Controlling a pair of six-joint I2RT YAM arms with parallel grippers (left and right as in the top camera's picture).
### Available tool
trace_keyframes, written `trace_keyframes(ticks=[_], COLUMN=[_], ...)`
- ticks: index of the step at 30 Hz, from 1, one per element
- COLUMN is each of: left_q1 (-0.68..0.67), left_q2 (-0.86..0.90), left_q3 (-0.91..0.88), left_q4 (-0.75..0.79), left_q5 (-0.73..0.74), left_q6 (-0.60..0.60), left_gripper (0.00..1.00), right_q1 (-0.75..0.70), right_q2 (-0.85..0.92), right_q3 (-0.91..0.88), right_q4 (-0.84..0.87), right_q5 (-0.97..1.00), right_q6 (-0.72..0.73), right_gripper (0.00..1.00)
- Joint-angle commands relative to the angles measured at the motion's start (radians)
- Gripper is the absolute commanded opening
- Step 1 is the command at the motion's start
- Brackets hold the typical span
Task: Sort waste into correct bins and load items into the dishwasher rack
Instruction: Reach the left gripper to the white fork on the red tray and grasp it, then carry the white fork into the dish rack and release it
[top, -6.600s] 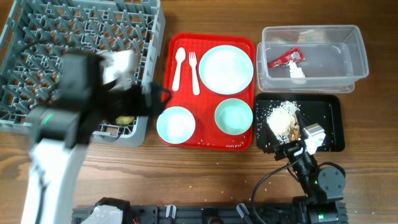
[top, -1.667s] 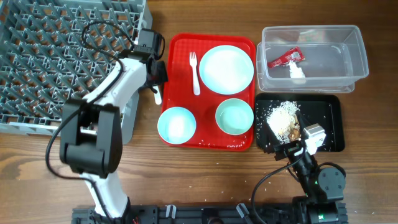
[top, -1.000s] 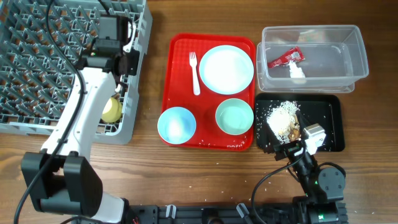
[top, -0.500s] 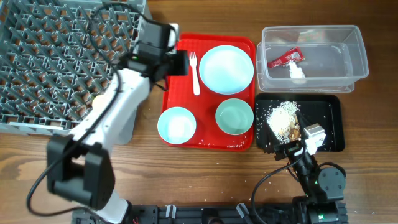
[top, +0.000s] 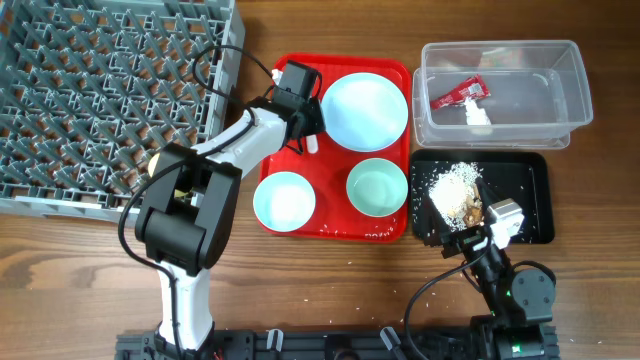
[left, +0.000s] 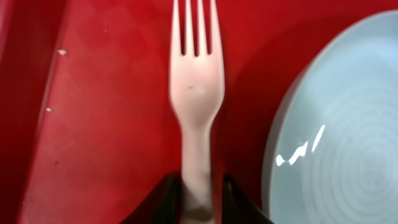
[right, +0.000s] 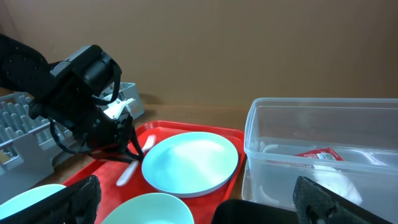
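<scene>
My left gripper (left: 202, 190) is low over the red tray, closing on the handle of the white fork (left: 196, 93), which lies flat on the tray. From overhead the left gripper (top: 305, 118) covers most of the fork (top: 312, 144), just left of the pale blue plate (top: 364, 110). Two blue-green bowls (top: 284, 200) (top: 376, 187) sit on the tray's near side. The grey-blue rack (top: 100, 90) fills the far left. My right gripper (right: 202, 202) is open and holds nothing, hovering at the black tray (top: 530, 200) that holds food scraps (top: 452, 190).
The clear tub (top: 560, 70) at the back right holds a red sachet (top: 458, 93) and white paper (top: 478, 115). The red tray (top: 290, 70) lies between rack and bins. Crumbs dot the wood near the front edge.
My left gripper has swung from over the rack across to the red tray, come down on the fork and begun closing on its handle. The right arm has not moved.
</scene>
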Motion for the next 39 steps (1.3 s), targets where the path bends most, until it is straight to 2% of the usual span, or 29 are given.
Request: trace_keyframes(ticks=[1,4,9,12,17,19,23,27,29,31,34,35,36,37,38,39], left_q1=[-0.005,-0.004,-0.004,-0.004,0.0,0.011,0.064,0.201,0.268,0.32,0.345,0.345,0.343,0.34,0.338,0.338], left_q2=[0.043,0.043,0.029,-0.067,-0.254,-0.335,-0.419,-0.418,-0.415,-0.404,-0.37,-0.366,-0.366,-0.368,-0.368,-0.368], left_q3=[-0.005,-0.005,-0.004,-0.004,-0.004,-0.004,-0.004,-0.005,-0.005,-0.005,-0.005,-0.005,-0.005,-0.005,-0.005,-0.005], left_q4=[0.002,-0.071,-0.111,-0.138,-0.214,-0.277,-0.347,-0.345,-0.331,-0.335,-0.34,-0.343,-0.349,-0.354,-0.357,-0.358], left_q5=[-0.1,-0.203,-0.114,-0.091,-0.126,-0.223,-0.547,-0.543,-0.472,-0.278,-0.239,-0.239,-0.236,-0.236,-0.235,-0.223], left_q6=[0.111,0.129,0.129,0.126,0.131,0.214,0.495,0.526,0.531,0.582,0.592,0.613,0.626,0.625,0.622,0.622], left_gripper=[0.18,0.2,0.13,0.11,0.12,0.12,0.12,0.1,0.12,0.16,0.26,0.35,0.56,0.72,0.73,0.69], right_q1=[-0.002,-0.002,-0.002,-0.002,-0.002,-0.002,-0.002,-0.002,-0.002,-0.002,-0.002,-0.002,-0.002,-0.002,-0.002,-0.002], right_q2=[-0.007,-0.007,-0.007,-0.007,-0.007,-0.007,-0.007,-0.007,-0.007,-0.007,-0.007,-0.007,-0.007,-0.007,-0.007,-0.007], right_q3=[-0.003,-0.003,-0.003,-0.003,-0.003,-0.003,-0.003,-0.003,-0.003,-0.003,-0.003,-0.003,-0.003,-0.003,-0.003,-0.003], right_q4=[0.007,0.007,0.007,0.007,0.007,0.007,0.007,0.007,0.007,0.007,0.007,0.007,0.007,0.007,0.007,0.007], right_q5=[0.003,0.003,0.003,0.003,0.003,0.003,0.003,0.003,0.003,0.003,0.003,0.003,0.003,0.003,0.003,0.003], right_q6=[-0.01,-0.01,-0.01,-0.009,-0.01,-0.01,-0.01,-0.009,-0.01,-0.01,-0.01,-0.01,-0.009,-0.01,-0.01,-0.009], right_gripper=[1.0,1.0,1.0,1.0,1.0,1.0,1.0,1.0,1.0,1.0,1.0,1.0,1.0,1.0,1.0,1.0])
